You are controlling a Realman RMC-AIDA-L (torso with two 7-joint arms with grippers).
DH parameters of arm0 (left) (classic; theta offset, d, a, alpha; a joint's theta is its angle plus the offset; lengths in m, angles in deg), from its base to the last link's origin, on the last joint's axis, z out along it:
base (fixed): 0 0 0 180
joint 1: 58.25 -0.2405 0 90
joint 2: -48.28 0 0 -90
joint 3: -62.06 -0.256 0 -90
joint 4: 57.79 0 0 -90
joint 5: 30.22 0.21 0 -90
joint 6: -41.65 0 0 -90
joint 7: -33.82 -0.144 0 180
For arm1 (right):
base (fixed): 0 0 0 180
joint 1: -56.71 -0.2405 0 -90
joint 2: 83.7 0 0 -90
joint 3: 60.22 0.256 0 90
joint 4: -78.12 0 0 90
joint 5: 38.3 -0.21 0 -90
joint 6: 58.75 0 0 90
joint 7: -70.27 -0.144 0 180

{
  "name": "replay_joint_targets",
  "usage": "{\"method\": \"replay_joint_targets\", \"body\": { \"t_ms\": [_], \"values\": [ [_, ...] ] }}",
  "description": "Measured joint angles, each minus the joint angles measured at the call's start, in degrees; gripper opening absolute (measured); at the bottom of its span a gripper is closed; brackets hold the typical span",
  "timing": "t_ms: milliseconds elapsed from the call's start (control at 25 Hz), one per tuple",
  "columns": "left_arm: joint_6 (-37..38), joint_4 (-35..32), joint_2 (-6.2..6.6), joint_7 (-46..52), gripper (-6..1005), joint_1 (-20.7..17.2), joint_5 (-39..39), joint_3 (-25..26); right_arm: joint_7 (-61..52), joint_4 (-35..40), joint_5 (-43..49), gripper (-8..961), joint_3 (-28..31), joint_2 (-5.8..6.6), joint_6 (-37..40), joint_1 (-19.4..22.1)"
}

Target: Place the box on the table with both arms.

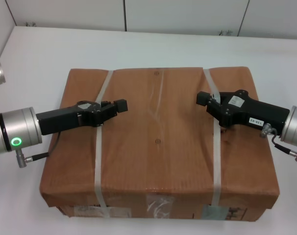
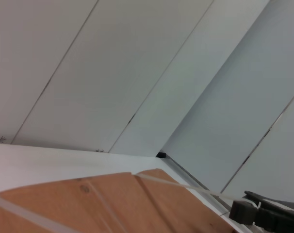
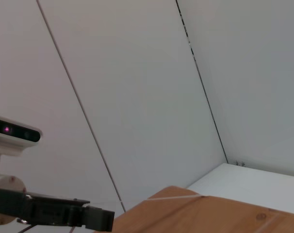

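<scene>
A small white sticker (image 1: 256, 120) on the right gripper (image 1: 203, 99) body carries short dark print, too small to read for certain. Labels (image 1: 158, 205) on the box (image 1: 158, 142) front side: print illegible.

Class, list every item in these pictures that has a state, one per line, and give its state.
box: resting flat on the table, sealed, both straps on.
table: bearing the box.
left gripper: over the box top at the left strap.
right gripper: over the box top at the right strap.
</scene>
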Motion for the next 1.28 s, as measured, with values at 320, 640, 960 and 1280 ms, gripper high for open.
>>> {"method": "replay_joint_targets", "body": {
  "t_ms": [320, 640, 960, 1280],
  "values": [
    [0.0, 0.0, 0.00, 0.0, 57, 0.0, -0.1, 0.0, 0.0, -0.1, -0.2, 26, 0.5, 0.00, -0.1, 0.2],
    [-1.5, 0.0, 0.00, 0.0, 57, 0.0, -0.2, 0.0, 0.1, -0.2, -0.2, 29, 0.3, -0.04, -1.3, 0.1],
    [-6.1, 0.0, -0.59, 0.0, 56, 0.0, 0.1, 0.0, 1.7, -2.1, -0.2, 32, 0.1, -0.18, -5.1, -0.3],
    [-16.0, 0.0, -2.13, -0.5, 56, 1.0, 0.7, 0.0, 2.4, -4.9, -0.1, 35, 0.1, -0.36, -11.2, -1.9]
  ]
}}
